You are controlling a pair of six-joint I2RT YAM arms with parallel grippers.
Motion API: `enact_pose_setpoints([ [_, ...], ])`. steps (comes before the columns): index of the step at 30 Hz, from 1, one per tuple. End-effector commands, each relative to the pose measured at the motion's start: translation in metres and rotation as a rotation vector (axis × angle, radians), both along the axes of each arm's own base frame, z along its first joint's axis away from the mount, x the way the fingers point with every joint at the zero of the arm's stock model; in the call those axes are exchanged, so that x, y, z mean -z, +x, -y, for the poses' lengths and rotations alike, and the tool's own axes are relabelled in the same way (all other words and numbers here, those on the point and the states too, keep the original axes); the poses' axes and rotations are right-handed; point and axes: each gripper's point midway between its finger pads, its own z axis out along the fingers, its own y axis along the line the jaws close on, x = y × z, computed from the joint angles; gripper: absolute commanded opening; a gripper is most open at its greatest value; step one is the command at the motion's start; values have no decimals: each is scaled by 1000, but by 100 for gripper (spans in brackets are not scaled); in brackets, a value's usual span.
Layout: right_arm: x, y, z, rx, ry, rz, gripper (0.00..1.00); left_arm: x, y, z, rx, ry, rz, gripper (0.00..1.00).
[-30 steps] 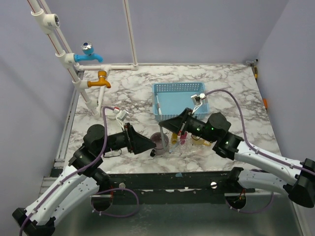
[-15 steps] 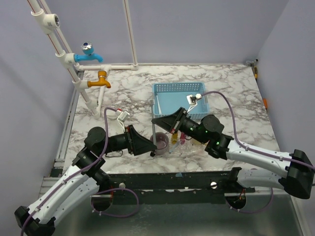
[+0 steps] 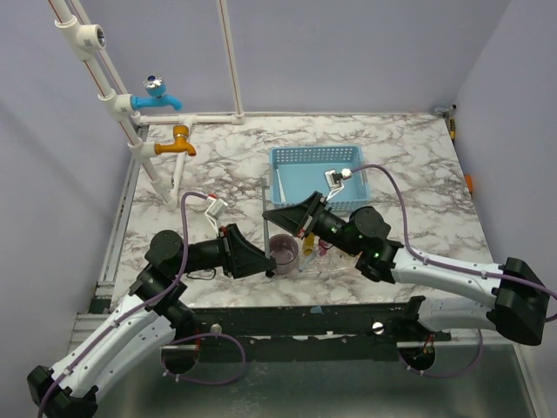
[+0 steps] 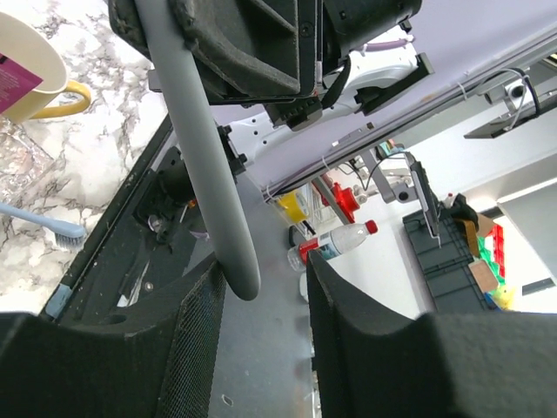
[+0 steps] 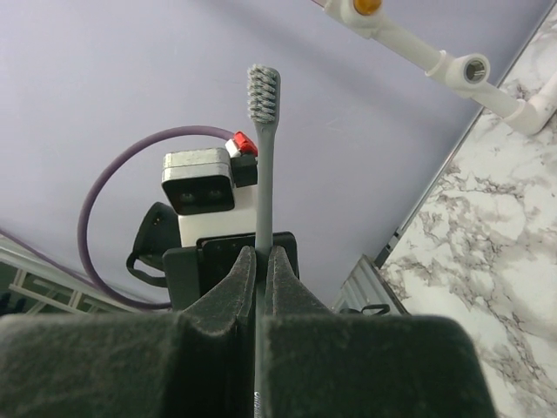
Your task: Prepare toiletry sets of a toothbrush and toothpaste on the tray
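Holding the grey toothbrush (image 3: 265, 205) upright at frame centre in the clamped right gripper (image 5: 259, 261), left gripper (image 4: 261, 287) gaping beside the mauve cup (image 3: 283, 251), we are mid-transfer and are judging the next move a handover to the left gripper.

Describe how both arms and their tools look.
The left arm and right arm have white shell links and black joint housings. Each carries a purple cable running to a small white wrist box with a red connector. The left tool and right tool are black and wedge-shaped. Green lights glow on the right arm.
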Motion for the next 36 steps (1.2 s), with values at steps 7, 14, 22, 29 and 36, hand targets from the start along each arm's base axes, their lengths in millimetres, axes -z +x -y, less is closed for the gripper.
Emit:
enact_pose_setpoints([
  [7, -4, -10, 1, -9, 57, 29, 1, -10, -10, -3, 39, -30, 36, 34],
  [14, -4, -20, 5, -19, 67, 43, 1, -7, -8, -2, 31, -23, 31, 34],
  [22, -7, -27, 6, -28, 70, 70, 1, -8, -6, -2, 24, -24, 27, 19],
  [29, -5, -27, 6, -22, 47, 91, 3, -8, -6, -4, 13, -4, 29, 0],
  [36, -4, -27, 11, -5, -60, 128, 39, 2, -2, -7, -26, 41, 38, 0],
])
